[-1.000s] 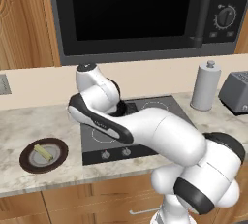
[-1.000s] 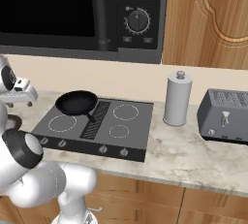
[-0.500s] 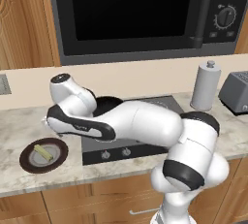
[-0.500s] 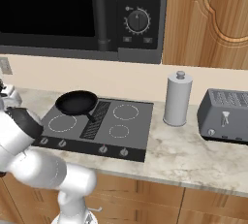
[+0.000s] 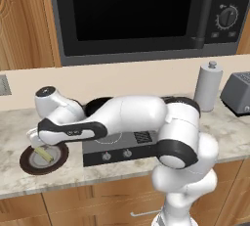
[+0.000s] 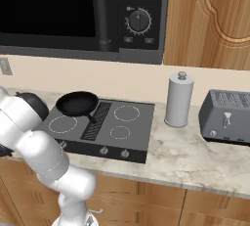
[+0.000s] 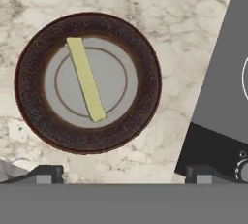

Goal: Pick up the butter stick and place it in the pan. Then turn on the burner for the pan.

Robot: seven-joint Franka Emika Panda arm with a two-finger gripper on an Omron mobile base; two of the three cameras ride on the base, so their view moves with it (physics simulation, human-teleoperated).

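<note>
Both base views look down from behind across the cooktop, while the hand view faces straight down, close over the plate.

pan: mostly behind arm (rim shows) | cooktop: cut off

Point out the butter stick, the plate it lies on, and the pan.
butter stick [image 7: 85, 79], hand view, middle of the bar.
plate [image 7: 34, 58], hand view, dark brown rim at its left.
pan [image 6: 77, 102], right base view, centre of its black inside.
</note>
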